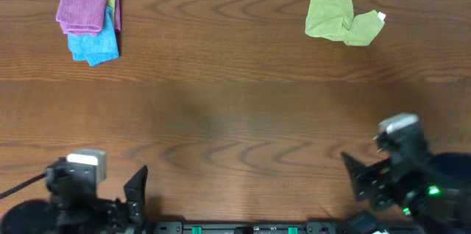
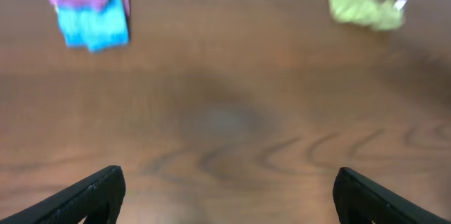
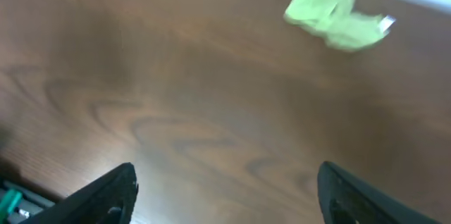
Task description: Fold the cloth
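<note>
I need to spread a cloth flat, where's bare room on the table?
The middle of the table is bare, from the purple cloth on the blue cloth far left to the green cloth far right, down to the left gripper and right gripper. Those far corners are crowded.

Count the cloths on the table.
3 clear: purple cloth far left, stacked on the blue cloth; green cloth crumpled far right. A yellow-green sliver in the stack may be a fourth.

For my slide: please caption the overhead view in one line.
Purple cloth folded atop blue cloth far left, green cloth crumpled far right; left gripper and right gripper open, near edge.
</note>
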Action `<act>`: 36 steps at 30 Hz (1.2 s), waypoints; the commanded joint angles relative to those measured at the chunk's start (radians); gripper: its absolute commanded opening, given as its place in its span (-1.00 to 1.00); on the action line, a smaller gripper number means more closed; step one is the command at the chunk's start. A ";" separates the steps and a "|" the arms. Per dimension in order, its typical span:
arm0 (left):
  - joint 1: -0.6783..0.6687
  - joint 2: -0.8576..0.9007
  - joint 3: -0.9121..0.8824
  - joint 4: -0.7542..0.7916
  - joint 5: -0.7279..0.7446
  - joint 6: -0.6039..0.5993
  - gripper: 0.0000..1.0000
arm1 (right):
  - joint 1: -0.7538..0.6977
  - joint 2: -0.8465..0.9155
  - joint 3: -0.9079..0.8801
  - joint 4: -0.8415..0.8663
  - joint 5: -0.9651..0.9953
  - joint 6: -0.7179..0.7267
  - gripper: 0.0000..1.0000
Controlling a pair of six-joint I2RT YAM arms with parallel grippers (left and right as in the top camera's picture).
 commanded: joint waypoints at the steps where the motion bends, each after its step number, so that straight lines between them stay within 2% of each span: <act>1: -0.003 -0.063 -0.130 0.021 -0.019 0.015 0.91 | 0.008 -0.162 -0.117 0.044 -0.055 0.030 0.74; 4: -0.003 -0.122 -0.230 0.073 -0.017 0.009 0.91 | 0.007 -0.251 -0.162 0.085 -0.051 0.030 0.98; 5: -0.003 -0.133 -0.252 0.092 -0.017 -0.009 0.91 | 0.007 -0.263 -0.166 0.097 -0.052 0.031 0.99; 9: -0.003 -0.134 -0.275 0.136 -0.018 -0.054 0.91 | 0.007 -0.268 -0.167 0.113 -0.053 0.038 0.99; 21: -0.003 -0.134 -0.275 0.137 -0.019 -0.053 0.91 | 0.007 -0.268 -0.167 -0.035 -0.056 0.037 0.98; 28: -0.003 -0.134 -0.275 0.130 -0.022 -0.053 0.91 | 0.007 -0.268 -0.167 -0.041 -0.056 0.037 0.98; 33: -0.010 -0.143 -0.276 0.094 -0.074 -0.054 0.91 | 0.007 -0.268 -0.167 -0.041 -0.056 0.037 0.98; 36: -0.013 -0.169 -0.291 0.146 -0.137 -0.050 0.91 | 0.007 -0.268 -0.167 -0.041 -0.056 0.037 0.98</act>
